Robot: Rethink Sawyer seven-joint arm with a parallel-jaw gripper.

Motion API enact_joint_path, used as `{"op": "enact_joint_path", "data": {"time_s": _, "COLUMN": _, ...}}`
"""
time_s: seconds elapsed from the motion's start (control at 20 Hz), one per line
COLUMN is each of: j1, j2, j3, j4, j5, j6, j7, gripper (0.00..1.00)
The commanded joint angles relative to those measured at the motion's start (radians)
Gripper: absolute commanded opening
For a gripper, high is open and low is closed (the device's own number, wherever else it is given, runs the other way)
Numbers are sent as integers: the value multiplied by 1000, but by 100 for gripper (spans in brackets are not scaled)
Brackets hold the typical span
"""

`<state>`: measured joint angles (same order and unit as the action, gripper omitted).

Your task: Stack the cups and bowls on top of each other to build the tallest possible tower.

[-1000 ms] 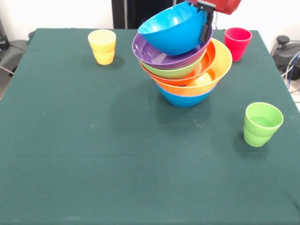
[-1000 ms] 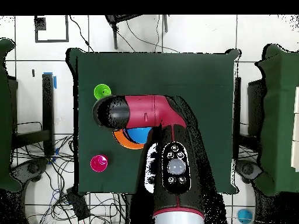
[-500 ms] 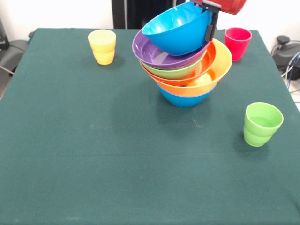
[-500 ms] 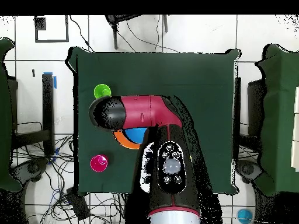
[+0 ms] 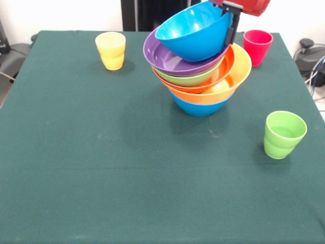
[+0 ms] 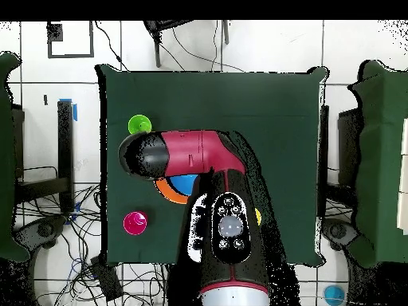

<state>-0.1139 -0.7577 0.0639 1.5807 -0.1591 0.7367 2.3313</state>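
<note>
The tower (image 5: 203, 76) stands at the far middle of the table: a blue bowl lowest, then yellow-orange (image 5: 239, 76), orange-red, lime green (image 5: 187, 79) and purple (image 5: 167, 60) bowls. On top, a blue bowl (image 5: 195, 33) tilts steeply, its right rim raised. My gripper (image 5: 228, 34) is shut on that right rim, one black finger showing outside the wall. The yellow cup (image 5: 110, 50), red-pink cup (image 5: 257, 47) and green cup (image 5: 283, 134) stand upright and apart. From overhead, the arm (image 6: 191, 153) hides most of the tower (image 6: 179, 190).
The table is covered by a dark green cloth (image 5: 101, 168). In the overhead view the green cup (image 6: 139, 124) and pink cup (image 6: 134, 223) flank the arm on the left. Cables and equipment lie beyond the table's right edge (image 5: 310, 56).
The gripper has shifted slightly right, carrying the top blue bowl with it. The bowl now tilts a little more. The cups and lower bowls have not moved.
</note>
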Motion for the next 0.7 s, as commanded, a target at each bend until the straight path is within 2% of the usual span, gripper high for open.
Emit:
{"op": "enact_joint_path", "data": {"time_s": 0.05, "j1": 37, "j2": 38, "j3": 40, "j4": 41, "j5": -56, "j6": -54, "j7": 4, "gripper": 0}}
{"op": "enact_joint_path", "data": {"time_s": 0.7, "j1": 56, "j2": 27, "j3": 31, "j4": 59, "j5": -47, "j6": -53, "j7": 19, "gripper": 0}}
